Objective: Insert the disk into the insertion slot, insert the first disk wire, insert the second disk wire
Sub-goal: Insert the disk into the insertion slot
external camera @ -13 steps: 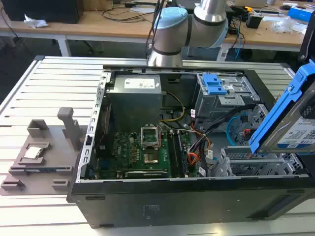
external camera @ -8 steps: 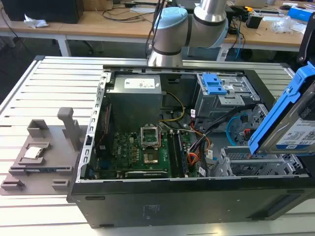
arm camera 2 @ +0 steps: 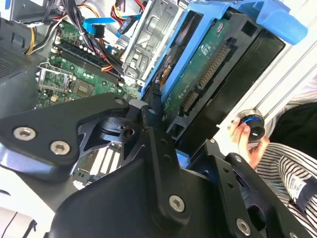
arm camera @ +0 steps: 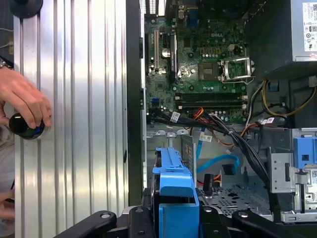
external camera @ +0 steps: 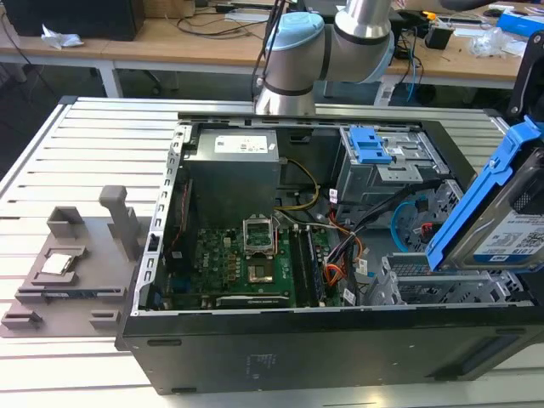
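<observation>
The disk (external camera: pixel 497 223), silver-grey with a white label in a bright blue carrier, hangs tilted above the case's corner at the exterior view's right. My gripper (arm camera: pixel 173 220) is shut on it, black fingers (arm camera 2: pixel 154 111) pressing its edges. The disk's green underside (arm camera 2: pixel 208 64) shows in the second wrist view. Below it lies the insertion slot (arm camera: pixel 233 197), a low perforated grey cage (external camera: pixel 425 287). The second disk wire (arm camera: pixel 218 161), a flat light blue cable (external camera: pixel 406 212), loops beside the cage. A dark plug on thin red and black strands, likely the first disk wire (arm camera: pixel 207 183), stands by it.
A taller grey cage with a blue latch plate (external camera: pixel 374 146) stands behind the slot. The motherboard (external camera: pixel 246 255) and power supply (external camera: pixel 234 153) fill the case. A person's hand (arm camera: pixel 25 101) holds a black knob on the ribbed table. A grey fixture (external camera: pixel 76 263) lies at the exterior view's left.
</observation>
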Controlling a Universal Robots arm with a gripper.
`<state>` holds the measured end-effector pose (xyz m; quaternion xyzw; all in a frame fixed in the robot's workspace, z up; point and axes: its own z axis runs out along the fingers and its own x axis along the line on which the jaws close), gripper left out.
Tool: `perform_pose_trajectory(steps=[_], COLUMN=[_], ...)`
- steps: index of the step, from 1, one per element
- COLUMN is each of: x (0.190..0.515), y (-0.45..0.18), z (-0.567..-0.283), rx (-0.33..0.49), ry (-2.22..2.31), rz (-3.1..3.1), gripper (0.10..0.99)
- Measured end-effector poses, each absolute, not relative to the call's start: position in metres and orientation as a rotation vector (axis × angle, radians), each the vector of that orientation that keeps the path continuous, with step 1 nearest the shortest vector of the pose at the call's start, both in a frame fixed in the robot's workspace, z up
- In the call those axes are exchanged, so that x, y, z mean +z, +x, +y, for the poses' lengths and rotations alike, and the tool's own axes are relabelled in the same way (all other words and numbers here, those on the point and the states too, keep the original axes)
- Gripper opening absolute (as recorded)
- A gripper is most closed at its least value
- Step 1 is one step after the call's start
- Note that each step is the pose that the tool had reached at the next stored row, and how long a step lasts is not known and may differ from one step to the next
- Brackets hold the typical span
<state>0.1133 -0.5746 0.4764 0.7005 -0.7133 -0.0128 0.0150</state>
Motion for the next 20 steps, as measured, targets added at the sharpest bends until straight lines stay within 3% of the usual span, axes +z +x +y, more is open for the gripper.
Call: perform_pose_trajectory(steps=[20], x=[0.461], y=[0.113], z=[-0.575], rx=[-0.040], ry=[2.180], rz=[-2.220], gripper=[0.361])
